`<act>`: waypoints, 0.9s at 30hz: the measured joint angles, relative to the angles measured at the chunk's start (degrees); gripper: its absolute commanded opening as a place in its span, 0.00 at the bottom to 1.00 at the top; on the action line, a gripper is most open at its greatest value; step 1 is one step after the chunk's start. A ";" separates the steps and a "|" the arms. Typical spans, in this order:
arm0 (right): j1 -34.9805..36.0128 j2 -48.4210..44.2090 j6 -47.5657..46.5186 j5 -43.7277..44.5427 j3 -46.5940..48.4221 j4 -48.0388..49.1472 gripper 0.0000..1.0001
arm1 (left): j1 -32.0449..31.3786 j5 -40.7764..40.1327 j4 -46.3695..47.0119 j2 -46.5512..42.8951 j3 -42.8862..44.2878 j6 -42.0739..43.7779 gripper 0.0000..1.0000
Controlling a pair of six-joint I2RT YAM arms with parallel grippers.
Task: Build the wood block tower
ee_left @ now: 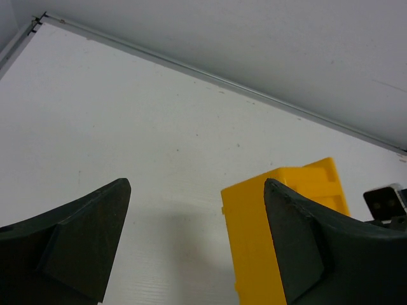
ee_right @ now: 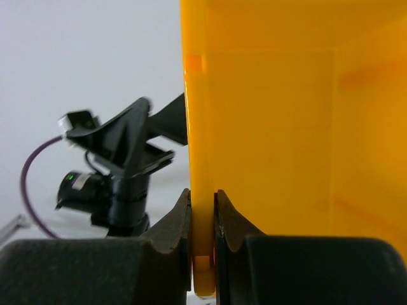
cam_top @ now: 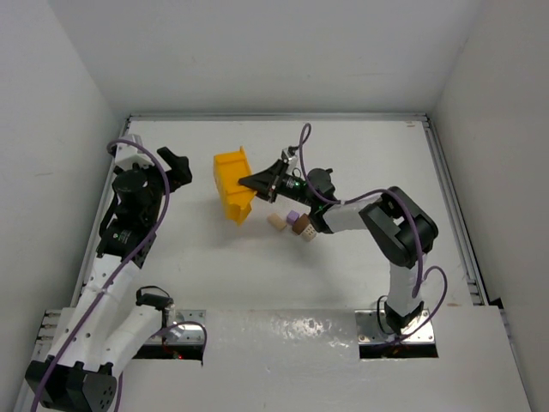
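The wood blocks [cam_top: 301, 227] are lying loose on the bench [cam_top: 214, 283], bunched in a short row running roughly left-right under the right wrist. To their left, up in the air, the yellow bin [cam_top: 230, 176] is pinched by one wall in the right end effector [ee_right: 202, 200]. Further left, the left end effector [ee_left: 197, 190] is spread wide open, nothing in it.

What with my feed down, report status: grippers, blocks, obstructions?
Right gripper shut on yellow bin wall. Left gripper open, empty. Wood blocks clustered on table, no tower yet. Bin close beside them.
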 measured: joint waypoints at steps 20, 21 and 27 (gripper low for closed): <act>-12.52 -26.62 -75.17 18.97 14.86 -66.49 0.00 | -1.27 7.63 1.01 -5.66 0.00 0.35 0.56; -12.98 -26.49 -79.47 23.30 15.02 -69.31 0.00 | -1.66 7.91 1.05 -6.03 0.00 0.46 0.56; -21.77 -21.70 -92.04 35.69 14.34 -78.64 0.00 | -4.92 7.74 1.01 -7.74 0.00 0.98 0.57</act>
